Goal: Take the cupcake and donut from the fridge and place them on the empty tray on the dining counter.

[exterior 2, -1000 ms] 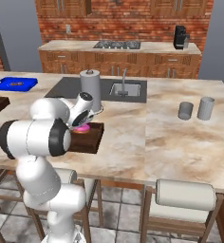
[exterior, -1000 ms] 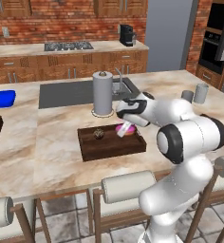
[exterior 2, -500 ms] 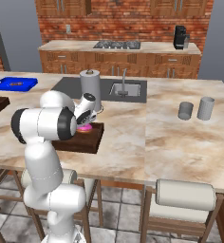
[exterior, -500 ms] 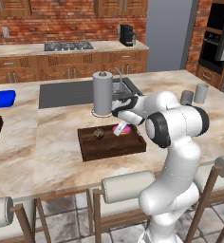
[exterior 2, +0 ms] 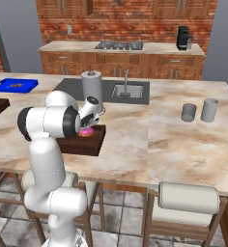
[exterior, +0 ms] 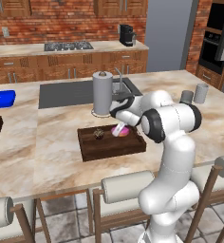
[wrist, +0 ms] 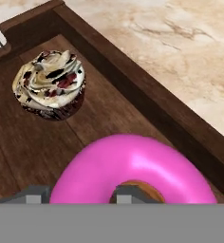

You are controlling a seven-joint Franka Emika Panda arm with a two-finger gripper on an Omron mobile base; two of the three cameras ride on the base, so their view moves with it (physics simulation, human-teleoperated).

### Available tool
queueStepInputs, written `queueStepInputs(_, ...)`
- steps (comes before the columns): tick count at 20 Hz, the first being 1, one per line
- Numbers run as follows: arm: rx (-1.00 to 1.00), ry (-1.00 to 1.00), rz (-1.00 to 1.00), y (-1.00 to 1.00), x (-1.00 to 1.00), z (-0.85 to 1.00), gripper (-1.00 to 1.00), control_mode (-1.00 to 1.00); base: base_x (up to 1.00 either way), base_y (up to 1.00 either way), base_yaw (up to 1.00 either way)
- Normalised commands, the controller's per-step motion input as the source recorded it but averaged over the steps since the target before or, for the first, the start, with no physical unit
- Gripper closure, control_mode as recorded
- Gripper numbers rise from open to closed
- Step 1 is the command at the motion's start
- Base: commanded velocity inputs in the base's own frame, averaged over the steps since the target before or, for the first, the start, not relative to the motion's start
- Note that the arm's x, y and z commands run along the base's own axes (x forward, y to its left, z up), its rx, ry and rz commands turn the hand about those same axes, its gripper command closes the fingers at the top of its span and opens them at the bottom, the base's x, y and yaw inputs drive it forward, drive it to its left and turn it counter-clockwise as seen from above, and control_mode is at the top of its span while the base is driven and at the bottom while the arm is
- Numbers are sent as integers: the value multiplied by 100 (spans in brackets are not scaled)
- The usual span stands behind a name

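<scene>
Wooden tray with cupcake, donut

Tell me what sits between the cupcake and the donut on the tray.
Nothing: in the hand view, only bare tray wood separates the cupcake from the donut.

I'm in a home kitchen: brick wall w/ wood cabinets, stove, coffee maker, island counter w/ inset sink, stools.
</scene>
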Motion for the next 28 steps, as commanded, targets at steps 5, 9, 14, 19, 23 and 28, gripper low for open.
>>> queueStepInputs(5, 0, 0, -6, 0, -15, 14, -100, -100, 0, 0, 0)
queueStepInputs(9, 0, 0, -10, 0, -39, 28, -100, -100, 0, 0, 0)
queueStepInputs(14, 0, -2, -9, 0, -40, 63, -100, -100, 0, 0, 0)
queueStepInputs(19, 0, -15, -1, -20, -63, 84, -100, -100, 0, 0, 0)
queueStepInputs(23, 0, -25, 0, -45, -91, 95, -100, -100, 0, 0, 0)
queueStepInputs(28, 2, -37, -2, -58, -100, 66, -100, -100, 0, 0, 0)
